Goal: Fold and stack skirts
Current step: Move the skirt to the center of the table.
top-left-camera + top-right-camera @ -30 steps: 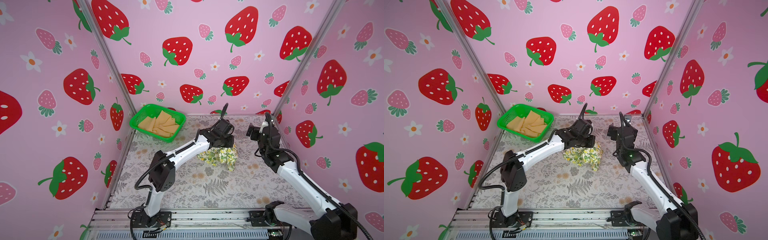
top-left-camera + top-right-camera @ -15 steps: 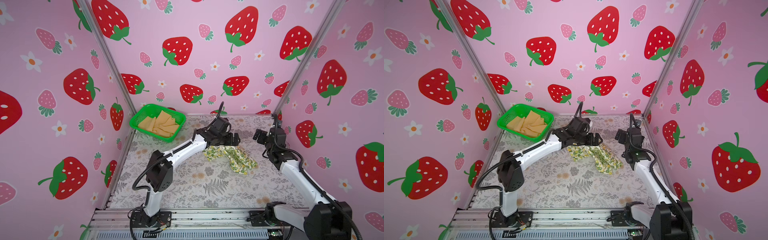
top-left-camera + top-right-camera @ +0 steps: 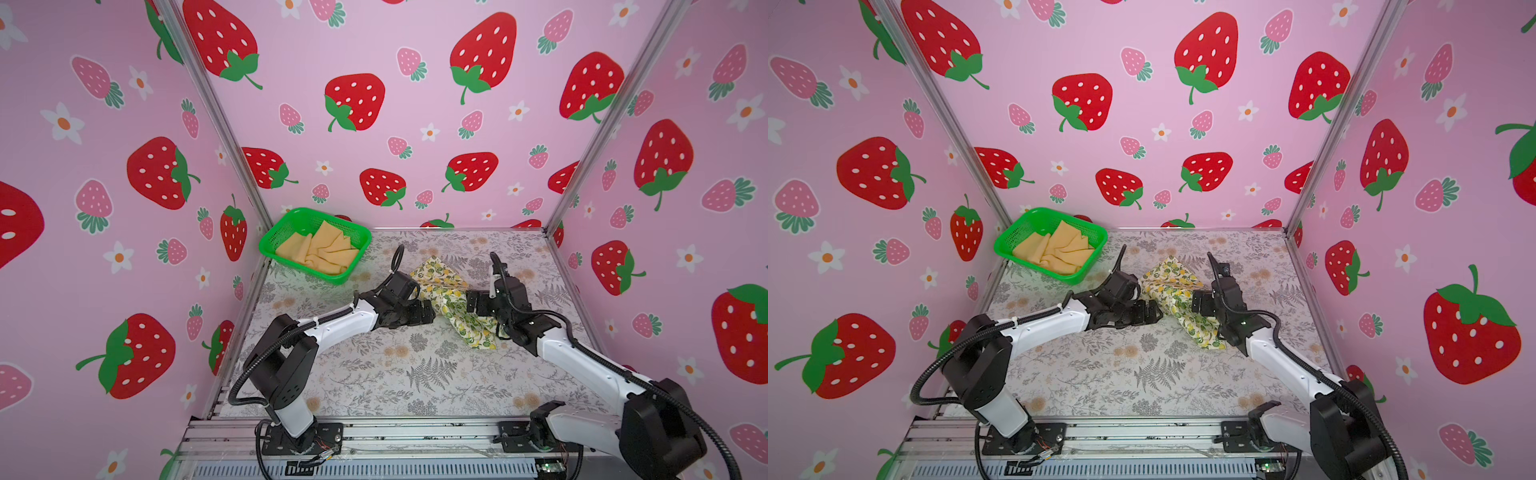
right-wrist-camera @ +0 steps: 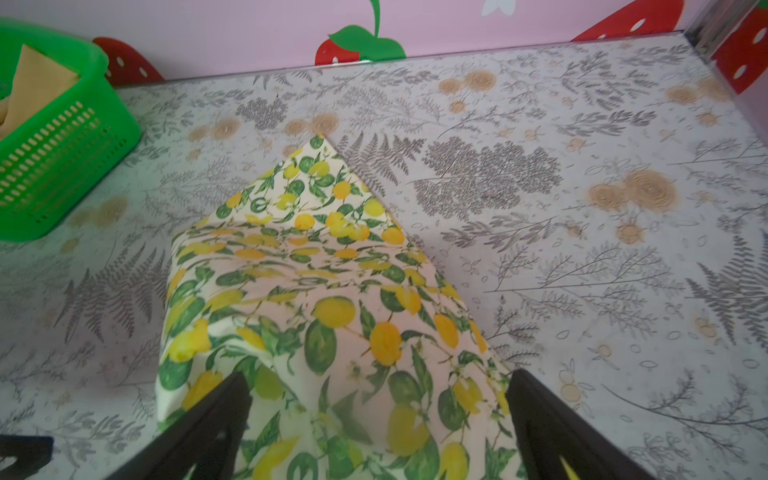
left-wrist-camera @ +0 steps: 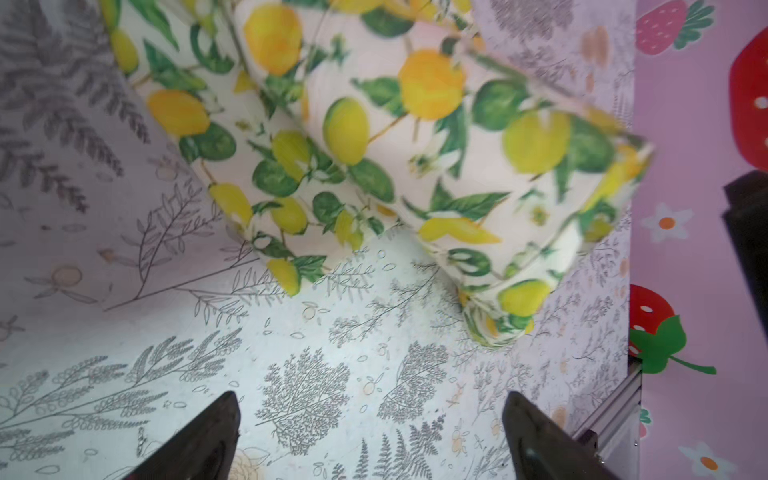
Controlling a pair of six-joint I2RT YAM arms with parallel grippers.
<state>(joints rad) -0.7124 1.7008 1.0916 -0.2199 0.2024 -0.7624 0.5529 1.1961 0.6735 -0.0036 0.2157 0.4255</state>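
Observation:
The cream lemon-print skirt (image 3: 453, 305) (image 3: 1177, 297) lies loosely stretched out on the floral table mat, between my two grippers. My left gripper (image 3: 430, 312) (image 5: 371, 399) is open just to its left, with only bare mat between its fingers and the skirt (image 5: 374, 137) a little ahead. My right gripper (image 3: 471, 301) (image 4: 378, 374) is open right over the skirt (image 4: 324, 270), one finger on each side of the cloth. The mustard-tan skirt (image 3: 322, 249) (image 3: 1059, 251) (image 4: 37, 75) lies crumpled in the green basket.
The green mesh basket (image 3: 266, 246) (image 3: 1000, 247) (image 4: 62, 137) stands in the back left corner. Pink strawberry walls close off three sides. The floral mat (image 3: 415, 374) stretches toward the front rail between the two arm bases.
My left gripper let go of the bunched lemon skirt and drew back left. The skirt dropped and now lies spread on the mat. My right arm came down low over it.

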